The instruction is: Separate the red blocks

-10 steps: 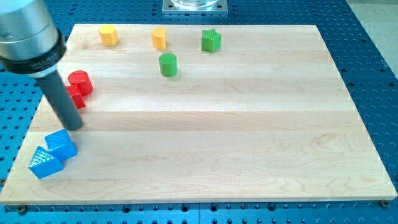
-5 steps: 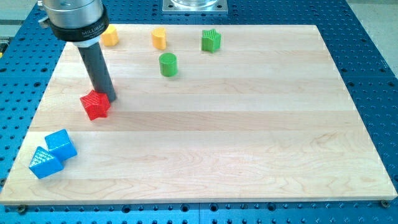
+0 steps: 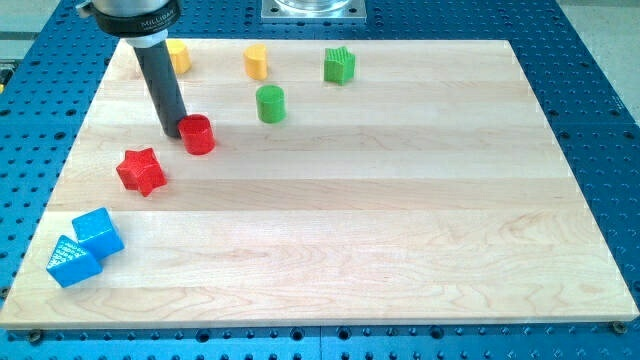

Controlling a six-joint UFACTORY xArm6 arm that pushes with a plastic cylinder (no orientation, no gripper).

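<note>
My tip (image 3: 176, 134) sits on the worktop (image 3: 400, 230), touching the red cylinder (image 3: 197, 133) from its 9 o'clock side. The red star (image 3: 141, 171) lies apart at the cylinder's 8 o'clock. My tool is a bare rod (nothing to spread or pinch).

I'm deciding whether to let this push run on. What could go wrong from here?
1. My tip sits at the left edge of the red cylinder; pushing on toward the view's right and top may drive it into the green cylinder.
2. A round block can roll off the rod sideways.
3. The red star lies close below; a return sweep might knock it toward the blue blocks.
</note>
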